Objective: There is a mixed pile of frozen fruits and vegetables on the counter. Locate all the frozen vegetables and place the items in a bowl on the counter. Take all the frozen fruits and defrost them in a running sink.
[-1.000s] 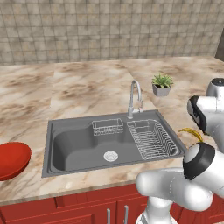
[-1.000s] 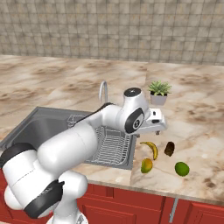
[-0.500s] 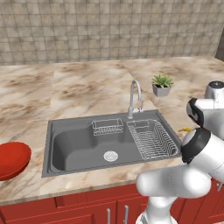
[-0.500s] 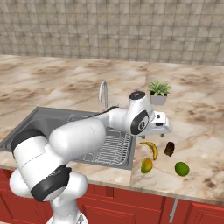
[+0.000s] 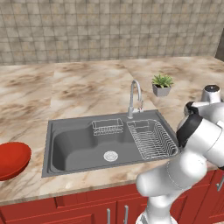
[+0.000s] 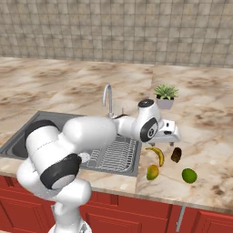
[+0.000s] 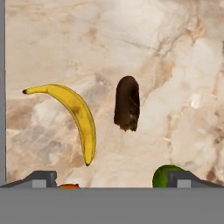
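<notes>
Right now your gripper (image 6: 172, 138) hangs spread wide and empty above the pile, right of the sink (image 5: 78, 146). From the hand view its tips bracket the counter (image 7: 131, 39) with the banana (image 7: 74, 113) lying curved to one side and a dark oblong piece (image 7: 127, 103) just beside it, apart, not touching. A round green item (image 7: 165, 175) peeks by one tip, an orange-tinged fruit (image 7: 68, 186) by the other. From the right base view: banana (image 6: 157, 154), dark piece (image 6: 176, 154), oval fruit (image 6: 153, 172), green ball (image 6: 189, 175), all near each other. The bowl (image 5: 12, 159) sits well apart, far left past the sink. Risks, as you judge: the items crowd, so a descent could nudge a neighbour or trap two at once; the round one may roll; the dark piece's kind is hard to tell, so you could sort it wrong.
</notes>
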